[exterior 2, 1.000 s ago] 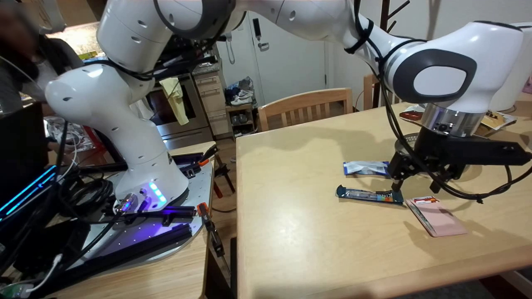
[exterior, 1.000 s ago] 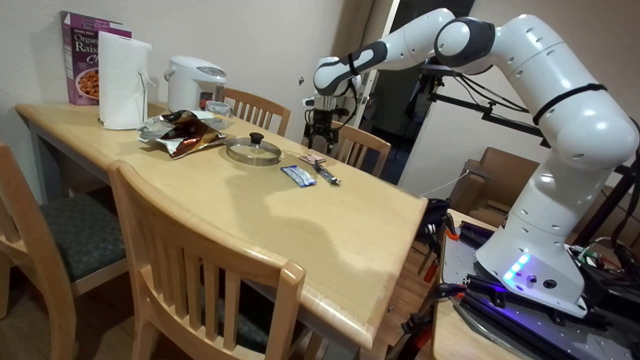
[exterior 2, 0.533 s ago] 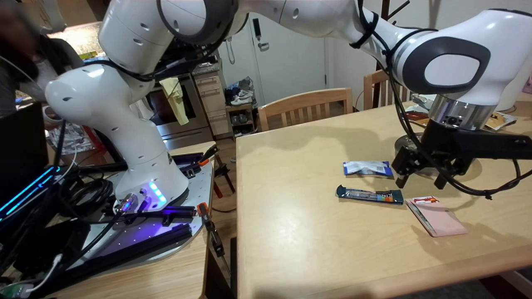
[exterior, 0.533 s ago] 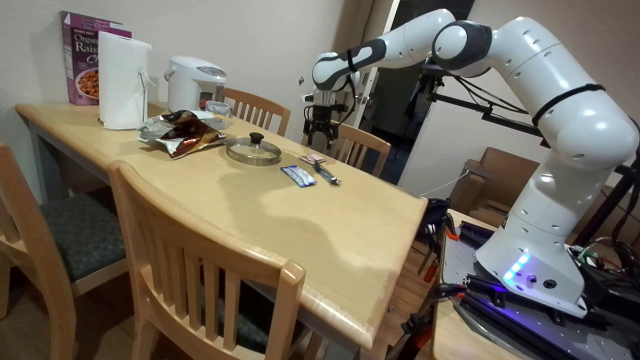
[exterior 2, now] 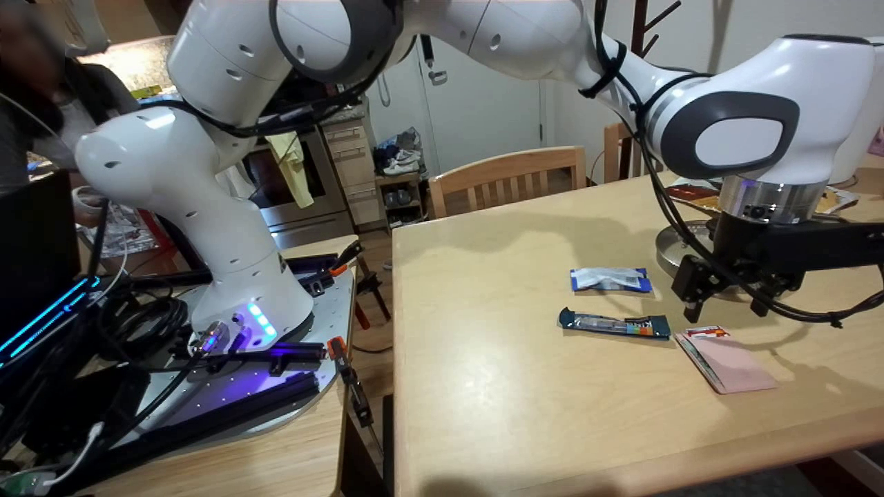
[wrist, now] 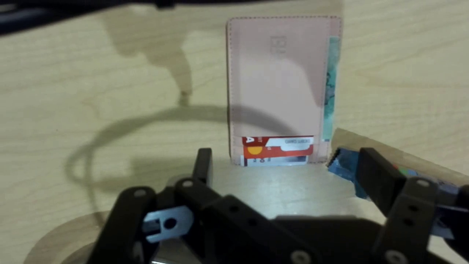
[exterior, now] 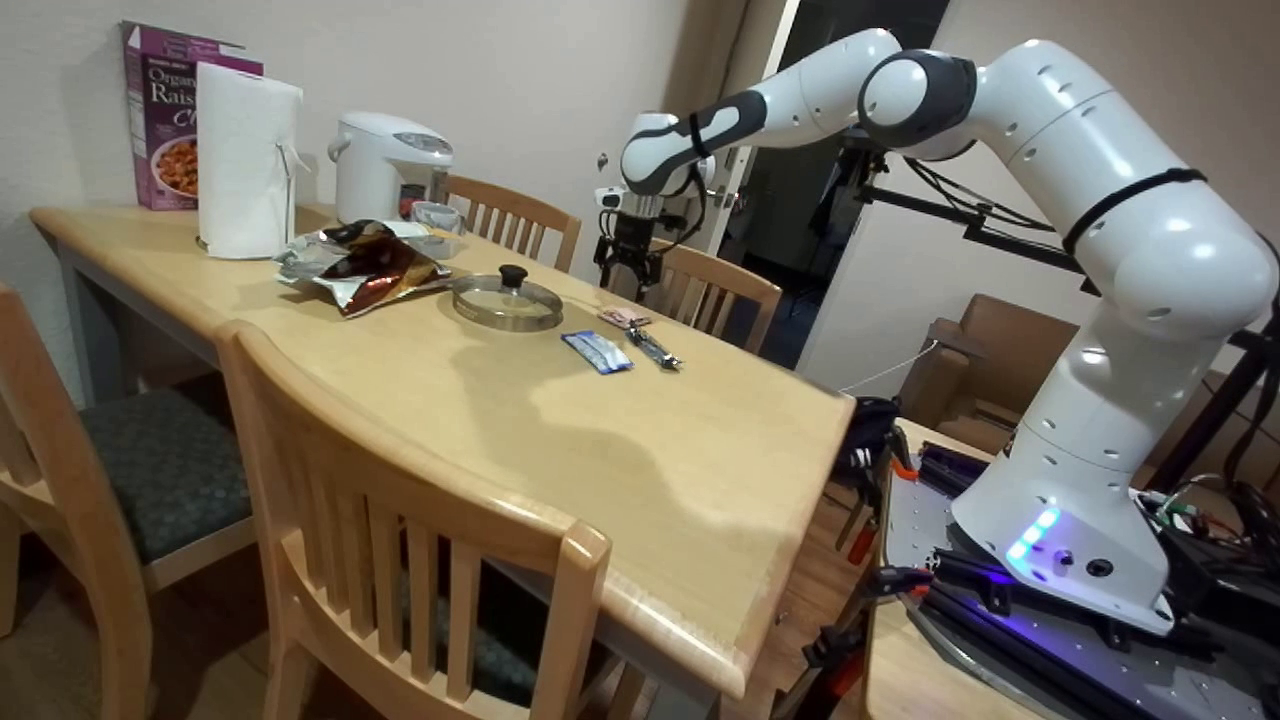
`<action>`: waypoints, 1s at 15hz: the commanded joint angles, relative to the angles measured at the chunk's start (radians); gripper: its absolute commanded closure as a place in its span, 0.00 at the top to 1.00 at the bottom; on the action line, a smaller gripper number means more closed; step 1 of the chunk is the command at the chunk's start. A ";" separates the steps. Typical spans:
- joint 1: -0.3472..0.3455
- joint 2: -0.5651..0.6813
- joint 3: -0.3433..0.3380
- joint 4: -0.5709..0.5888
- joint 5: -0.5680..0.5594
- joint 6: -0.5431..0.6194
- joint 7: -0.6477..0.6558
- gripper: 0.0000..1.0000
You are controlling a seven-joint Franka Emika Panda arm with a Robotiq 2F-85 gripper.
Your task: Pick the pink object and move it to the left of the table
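The pink object is a flat pink card wallet with cards showing at one end. It lies on the light-wood table [exterior 2: 483, 386]. The wallet shows in both exterior views [exterior 2: 742, 369] [exterior: 622, 318] and large in the wrist view [wrist: 278, 84]. My gripper [exterior 2: 726, 310] is open and empty above the table, its fingers pointing down. It also shows in an exterior view [exterior: 624, 288]. In the wrist view the gripper [wrist: 287, 156] has its jaws wide apart, wider than the wallet, and the wallet lies beyond the fingertips, at its card end.
A dark teal wrapped bar [exterior 2: 615, 325] lies beside the wallet, partly behind a finger in the wrist view [wrist: 344, 163]. A blue-white packet [exterior 2: 608, 279] lies near it. A glass lid [exterior: 507, 303], a foil bag [exterior: 385, 275] and a paper towel roll [exterior: 248, 165] stand farther along.
The arm has shifted; in the exterior views the gripper moves slightly away from the robot base, having risen a little and come down again. It stays open. The wallet and other objects have not moved.
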 commanded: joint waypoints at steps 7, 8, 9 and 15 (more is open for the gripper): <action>-0.008 0.071 0.000 0.009 0.001 -0.002 -0.015 1.00; -0.010 0.076 0.000 0.013 0.004 -0.006 -0.012 1.00; -0.011 0.078 -0.001 0.017 0.004 -0.005 -0.010 1.00; -0.015 0.076 0.004 0.020 0.006 -0.001 -0.022 0.46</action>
